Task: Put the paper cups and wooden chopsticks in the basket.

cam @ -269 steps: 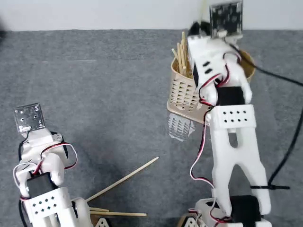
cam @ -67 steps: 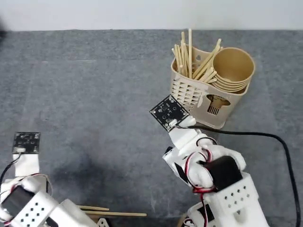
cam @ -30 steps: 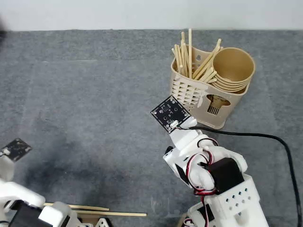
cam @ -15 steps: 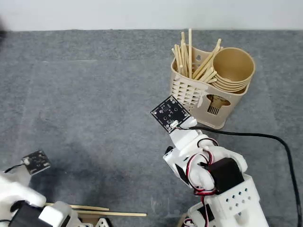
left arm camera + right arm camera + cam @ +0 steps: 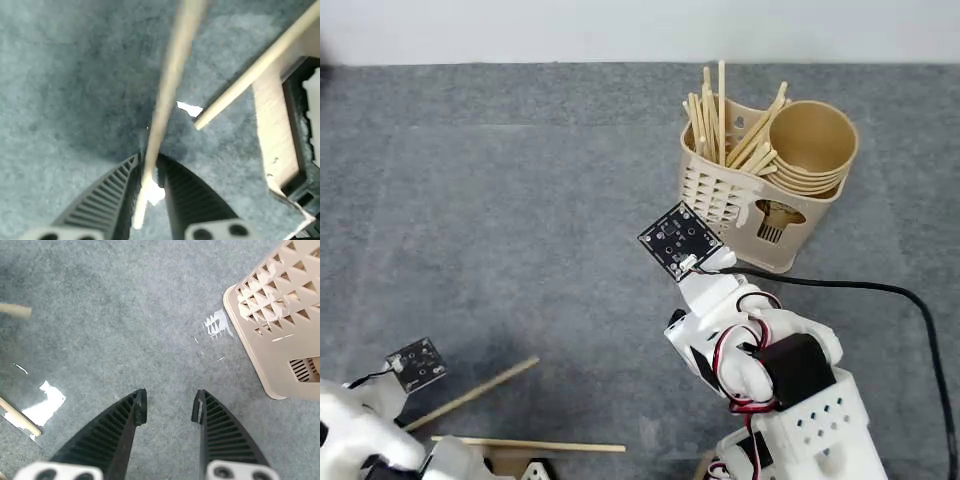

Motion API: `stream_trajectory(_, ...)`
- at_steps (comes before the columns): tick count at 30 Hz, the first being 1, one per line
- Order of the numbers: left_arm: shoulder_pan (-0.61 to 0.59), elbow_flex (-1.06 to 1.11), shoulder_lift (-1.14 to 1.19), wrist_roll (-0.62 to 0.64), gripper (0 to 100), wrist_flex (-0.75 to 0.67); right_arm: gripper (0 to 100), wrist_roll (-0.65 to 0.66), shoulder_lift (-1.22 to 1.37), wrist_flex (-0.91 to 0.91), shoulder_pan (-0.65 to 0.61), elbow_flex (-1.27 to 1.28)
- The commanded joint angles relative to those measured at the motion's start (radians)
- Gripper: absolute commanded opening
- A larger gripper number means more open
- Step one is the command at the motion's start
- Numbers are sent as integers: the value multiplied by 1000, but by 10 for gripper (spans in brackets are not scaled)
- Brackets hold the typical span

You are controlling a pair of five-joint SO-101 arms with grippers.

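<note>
One chopstick (image 5: 167,100) in L gripper (image 5: 149,162), basket (image 5: 715,195) w/ cups (image 5: 815,140)

The right arm's black ribbed gripper (image 5: 169,407) hangs with its jaws parted over the grey felt table cover (image 5: 125,300), near a bottom corner of the beige lattice plastic basket (image 5: 280,325). Well apart from the basket, the end of a pale wooden chopstick (image 5: 20,422) lies just beside a white scrap (image 5: 47,407)

- Looks like a hobby robotics bench or small lab, tbh
- Grey felt-like mat (image 5: 520,200) over the whole tabletop, plain white wall (image 5: 520,30) behind
- White plastic arm (image 5: 810,420) with bare red wiring (image 5: 718,352) and a loose black cable (image 5: 840,286)
</note>
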Motion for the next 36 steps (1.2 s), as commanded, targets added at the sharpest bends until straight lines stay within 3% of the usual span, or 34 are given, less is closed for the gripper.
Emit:
stream_trajectory(1, 15, 21, 9, -9, 13, -135, 165, 12, -15, -8, 8, -6)
stream_trajectory(4, 40, 13, 8, 18, 13, -135, 165, 12, -15, -8, 8, -6)
stream_trajectory(7, 94, -50, 8, 147, 13, -83, 163, 12, -16, -8, 8, -6)
stream_trajectory(11, 175, -232, 9, 288, 13, 161, 162, 12, -16, -8, 8, -6)
stream_trajectory(14, 224, -363, 9, 307, 13, 365, 162, 11, -16, -1, 8, -6)
stream_trajectory(17, 244, -449, 9, 308, 12, 482, 162, 12, -8, 50, 7, -6)
stream_trajectory(20, 239, -492, 9, 319, 12, 496, 162, 51, -7, 101, 7, -3)
stream_trajectory(24, 242, -544, 17, 440, 12, 482, 162, 129, -7, 116, -38, 71)
stream_trajectory(36, 244, -559, 11, 730, 13, 359, 161, 132, -4, -36, -458, 316)
